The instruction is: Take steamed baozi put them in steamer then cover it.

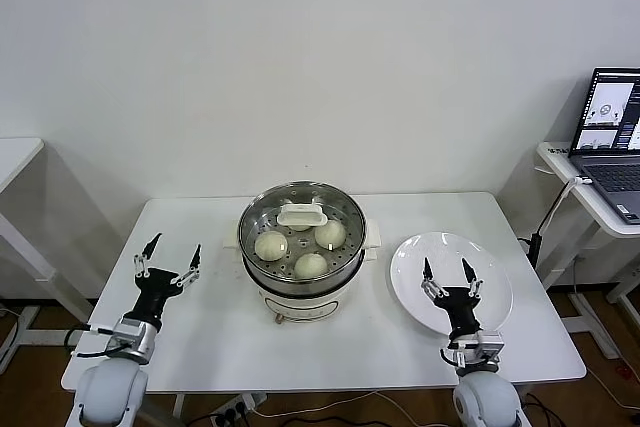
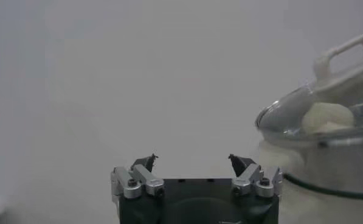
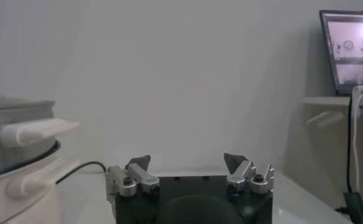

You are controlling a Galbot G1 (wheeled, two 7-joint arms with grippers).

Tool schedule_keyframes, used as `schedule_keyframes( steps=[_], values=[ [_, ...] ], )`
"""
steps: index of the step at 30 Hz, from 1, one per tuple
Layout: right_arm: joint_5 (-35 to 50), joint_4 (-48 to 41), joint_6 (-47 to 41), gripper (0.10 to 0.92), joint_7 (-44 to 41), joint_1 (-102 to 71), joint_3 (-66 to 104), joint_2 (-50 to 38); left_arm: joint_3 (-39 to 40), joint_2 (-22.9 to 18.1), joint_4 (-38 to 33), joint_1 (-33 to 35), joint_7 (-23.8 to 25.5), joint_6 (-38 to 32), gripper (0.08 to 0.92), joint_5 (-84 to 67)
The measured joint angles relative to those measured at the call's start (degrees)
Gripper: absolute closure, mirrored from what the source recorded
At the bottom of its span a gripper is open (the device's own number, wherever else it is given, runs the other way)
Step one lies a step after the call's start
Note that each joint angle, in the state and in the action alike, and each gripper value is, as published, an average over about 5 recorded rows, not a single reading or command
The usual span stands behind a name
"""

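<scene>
Already cover (image 1: 301, 217) on steamer (image 1: 300, 277): glass, fragile, slippery; I grip only by handle. My left gripper (image 1: 168, 257), right gripper (image 1: 447, 275) spread, empty.

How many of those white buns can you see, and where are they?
3 clearly: steamed baozi all inside the steamer under the cover: one left, one right, one nearest the robot. A fourth may hide behind the cover's handle. None on the plate.

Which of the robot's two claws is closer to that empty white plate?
The right. The right gripper hangs open directly over the white plate. The left gripper, also open, is on the far side of the steamer, near the table's opposite end.
</scene>
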Motion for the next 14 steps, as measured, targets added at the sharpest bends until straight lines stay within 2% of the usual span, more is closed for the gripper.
schedule_keyframes(
  steps=[14],
  values=[
    [-0.5,1.4,-0.2,0.203,-0.2,-1.4,-0.4,0.9,-1.6,0.1,2.4,2.1,1.3,-5.3,0.177,-5.7]
  ],
)
